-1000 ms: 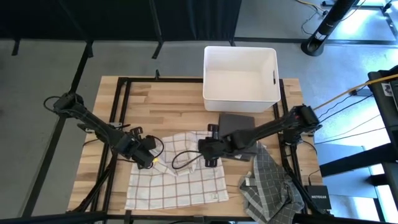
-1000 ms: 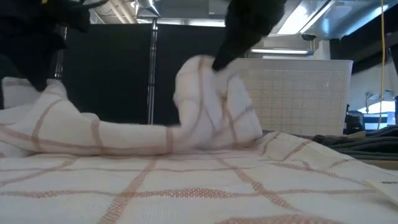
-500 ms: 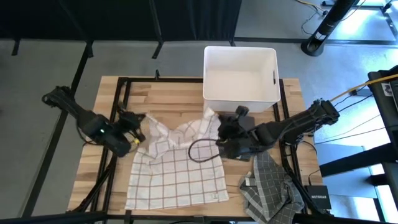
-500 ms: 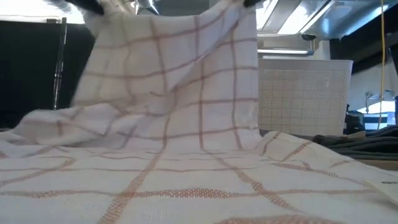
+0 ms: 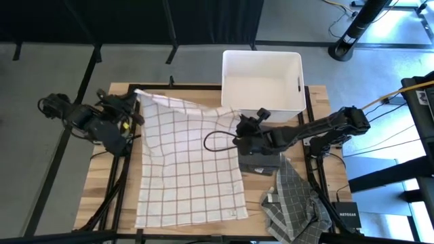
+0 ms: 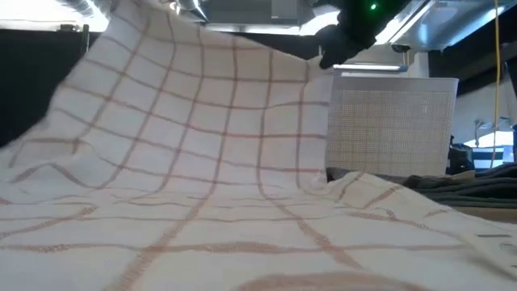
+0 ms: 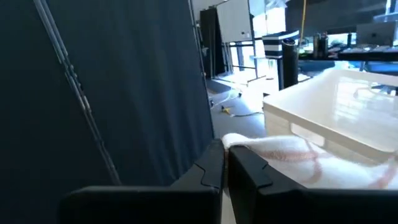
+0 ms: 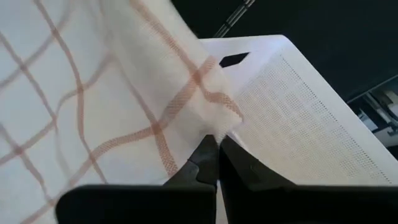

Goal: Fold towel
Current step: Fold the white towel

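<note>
A white towel with a red-brown check (image 5: 186, 159) is spread over the wooden table, its near half lying flat and its far edge lifted; in the low view the towel (image 6: 186, 153) rises like a sheet. My left gripper (image 5: 133, 102) is shut on the far left corner. My right gripper (image 5: 239, 122) is shut on the far right corner, close to the white bin (image 5: 262, 81). My left gripper pinches the towel's far left corner (image 7: 245, 144) between its two fingers, held above the table. The cloth runs from there across toward the right gripper. My right gripper pinches the far right corner (image 8: 214, 121) between its fingertips, lifted clear; the cloth runs away from it, slack with soft folds.
A white plastic bin (image 5: 262, 81) stands at the table's far edge. A dark folded cloth (image 5: 261, 159) and a grey checked towel (image 5: 288, 200) lie at the right near side. A black cable loop (image 5: 213, 142) crosses the towel. The table's wood (image 5: 183, 95) shows at the far left.
Both grippers have risen and moved toward the table's far edge, the left one also toward the left, carrying the towel's corners with them. The bunched far half has unrolled and spread out; the near edge has stayed in place on the table.
</note>
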Robot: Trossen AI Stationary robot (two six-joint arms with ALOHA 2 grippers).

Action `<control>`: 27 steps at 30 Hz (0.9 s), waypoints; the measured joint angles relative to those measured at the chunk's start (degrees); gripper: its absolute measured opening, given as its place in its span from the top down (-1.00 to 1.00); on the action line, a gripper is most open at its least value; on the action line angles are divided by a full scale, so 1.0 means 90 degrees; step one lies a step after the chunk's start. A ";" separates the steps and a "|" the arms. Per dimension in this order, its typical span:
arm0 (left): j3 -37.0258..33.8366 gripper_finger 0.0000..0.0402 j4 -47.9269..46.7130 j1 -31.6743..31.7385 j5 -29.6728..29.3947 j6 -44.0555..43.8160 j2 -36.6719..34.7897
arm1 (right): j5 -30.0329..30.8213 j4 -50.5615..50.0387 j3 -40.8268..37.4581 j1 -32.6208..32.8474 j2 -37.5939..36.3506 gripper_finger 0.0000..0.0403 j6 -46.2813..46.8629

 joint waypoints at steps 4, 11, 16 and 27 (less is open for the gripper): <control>-0.0025 0.98 0.0024 0.0346 -0.0001 0.0128 -0.0299 | -0.0261 0.0624 -0.0110 -0.0380 0.0000 0.97 -0.0624; -0.0044 0.98 0.0061 0.0347 0.2555 -0.0086 -0.0338 | -0.1459 0.0621 -0.0112 -0.0267 0.0000 0.96 -0.0711; -0.0051 0.99 -0.0083 -0.0030 0.5366 -0.0890 0.0033 | -0.2106 0.0380 -0.0112 0.0480 0.0000 0.96 -0.0453; -0.0830 0.97 -0.0733 -0.1749 0.7003 -0.3772 0.1664 | -0.3137 0.0536 -0.0745 0.1746 0.0085 0.96 0.0643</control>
